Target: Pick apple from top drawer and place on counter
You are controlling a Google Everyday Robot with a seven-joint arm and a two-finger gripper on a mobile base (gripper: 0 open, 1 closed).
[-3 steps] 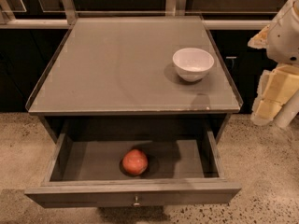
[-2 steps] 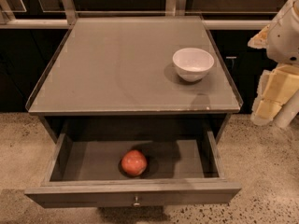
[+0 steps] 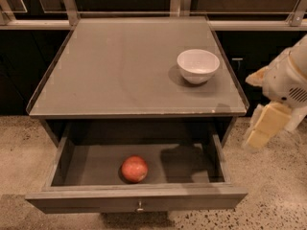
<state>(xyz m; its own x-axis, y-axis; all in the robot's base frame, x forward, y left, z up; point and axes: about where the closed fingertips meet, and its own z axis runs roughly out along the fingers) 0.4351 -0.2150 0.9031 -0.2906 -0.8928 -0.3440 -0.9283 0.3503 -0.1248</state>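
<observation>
The apple (image 3: pixel 134 168), small and red-orange, lies on the floor of the open top drawer (image 3: pixel 136 198), a little left of centre. The drawer is pulled out below the counter (image 3: pixel 120 66), and its small metal knob (image 3: pixel 139 207) shows on the front. My gripper (image 3: pixel 261 131), on the white arm (image 3: pixel 290 78), hangs at the right, outside the cabinet, beside the drawer's right end and above the floor. It holds nothing that I can see and is well apart from the apple.
A white bowl (image 3: pixel 197 65) stands on the counter at the back right. Dark cabinets with metal rails (image 3: pixel 72 4) run behind the counter. Speckled floor (image 3: pixel 273 190) surrounds the cabinet.
My gripper has dropped a little and turned slightly. The apple has rolled a little to the left; the bowl and drawer have not moved.
</observation>
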